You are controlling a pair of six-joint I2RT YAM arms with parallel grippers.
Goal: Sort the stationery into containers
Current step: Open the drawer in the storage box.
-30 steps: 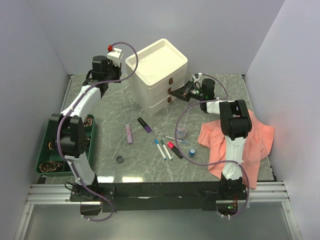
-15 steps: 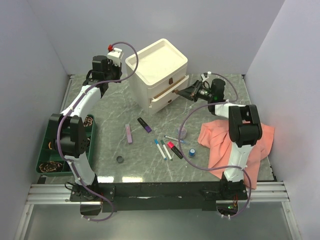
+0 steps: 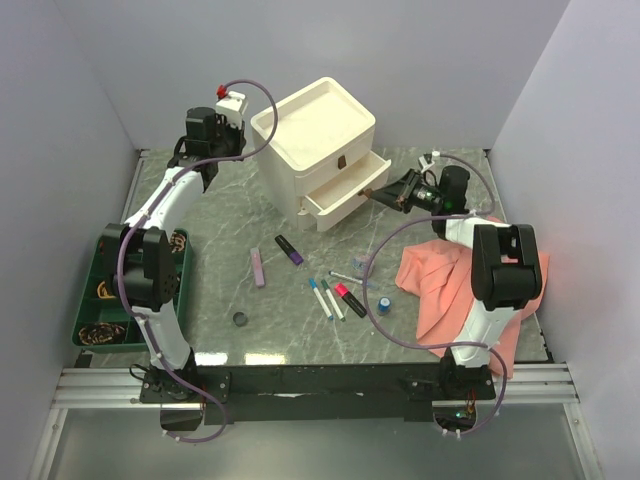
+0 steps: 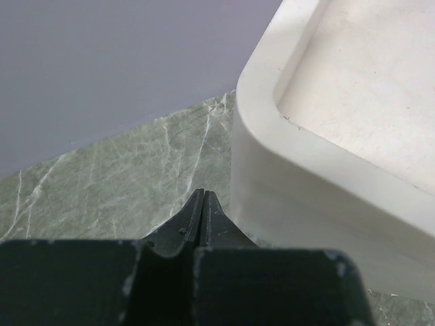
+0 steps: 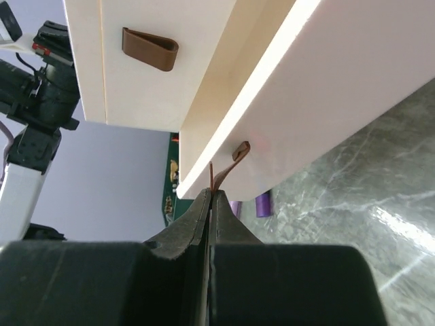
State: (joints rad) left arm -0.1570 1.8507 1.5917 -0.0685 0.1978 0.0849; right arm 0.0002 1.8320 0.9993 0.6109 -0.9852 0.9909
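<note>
At the open drawer [image 5: 340, 81], pinches thin tab [image 5: 224, 170] in fully closed right gripper [image 5: 211, 198]; risks slipping off or dragging box [image 3: 283, 172]. Holds left gripper [image 4: 204, 200] closed, empty, beside box.

On my left wrist feed the drawer box [image 4: 319, 176] runs off the top and right edges, so I get only one corner. On the right wrist feed the open drawer [image 5: 326, 88] shows me mostly its front face. Its inside is mostly hidden, and the brown pull tab [image 5: 224, 173] disappears between the right gripper [image 5: 209, 204] fingers. From above, the green bin [image 3: 84, 300] holds things too small to identify.
</note>
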